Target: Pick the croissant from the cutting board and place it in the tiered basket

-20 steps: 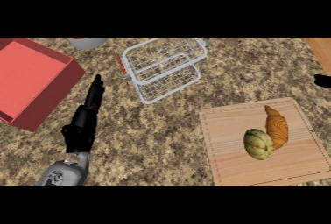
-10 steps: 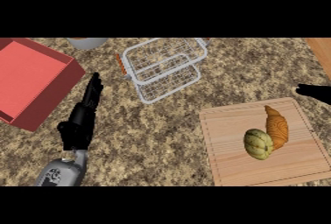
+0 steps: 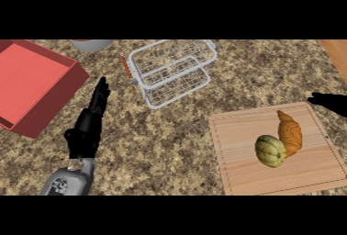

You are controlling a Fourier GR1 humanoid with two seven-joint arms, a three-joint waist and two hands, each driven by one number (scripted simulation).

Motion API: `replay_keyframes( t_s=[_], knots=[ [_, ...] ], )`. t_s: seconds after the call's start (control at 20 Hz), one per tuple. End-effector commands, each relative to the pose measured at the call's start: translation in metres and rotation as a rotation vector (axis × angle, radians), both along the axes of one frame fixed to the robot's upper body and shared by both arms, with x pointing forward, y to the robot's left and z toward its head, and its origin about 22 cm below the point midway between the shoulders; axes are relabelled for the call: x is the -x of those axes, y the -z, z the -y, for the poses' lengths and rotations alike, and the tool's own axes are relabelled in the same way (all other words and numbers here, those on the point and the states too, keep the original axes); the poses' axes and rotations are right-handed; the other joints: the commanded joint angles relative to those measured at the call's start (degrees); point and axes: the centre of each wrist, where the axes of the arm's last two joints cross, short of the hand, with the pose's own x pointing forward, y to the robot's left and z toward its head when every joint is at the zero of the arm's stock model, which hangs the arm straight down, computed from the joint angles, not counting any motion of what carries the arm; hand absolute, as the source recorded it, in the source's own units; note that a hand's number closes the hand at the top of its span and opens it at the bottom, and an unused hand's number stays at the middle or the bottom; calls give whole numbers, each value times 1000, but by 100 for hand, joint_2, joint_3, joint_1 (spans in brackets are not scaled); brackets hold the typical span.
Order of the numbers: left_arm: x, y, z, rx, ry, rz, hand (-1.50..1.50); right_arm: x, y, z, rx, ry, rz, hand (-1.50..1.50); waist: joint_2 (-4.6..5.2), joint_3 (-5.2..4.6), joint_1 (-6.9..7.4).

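Note:
An orange-brown croissant (image 3: pixel 290 132) lies on the wooden cutting board (image 3: pixel 244 160) at the lower right, touching a round green-yellow squash (image 3: pixel 270 150) beside it. The white wire tiered basket (image 3: pixel 173 71) stands at the top middle of the counter. My left hand (image 3: pixel 88 126) rests at the lower left, fingers straight and pointing up, holding nothing. Only the fingers of my right hand (image 3: pixel 331 101) show at the right edge, just above the board's far right corner and apart from the croissant.
A red box (image 3: pixel 34 87) sits at the left edge. A grey bowl (image 3: pixel 90 44) shows partly at the top. A wooden surface (image 3: pixel 335 50) lies at the top right corner. Speckled granite counter (image 3: pixel 169 137) spreads between basket and board.
My right hand has come further in from the right edge, moving left and down toward the board's far corner. The left hand and the objects have not moved.

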Motion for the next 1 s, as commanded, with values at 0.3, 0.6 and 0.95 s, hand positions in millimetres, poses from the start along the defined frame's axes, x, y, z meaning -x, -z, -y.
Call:
replay_keyframes(
  t_s=[0.3,0.6,0.95],
  knots=[
    [-16,-1,3,16,-4,-5,0,3,14,-2,111,-61,4,-150,1,1,-17],
    [9,14,7,17,11,-16,0,-15,36,8,189,-138,58,-150,13,5,48],
    [7,7,-2,-4,-7,-9,0,-23,44,9,183,-21,110,-150,4,0,20]
  ],
)
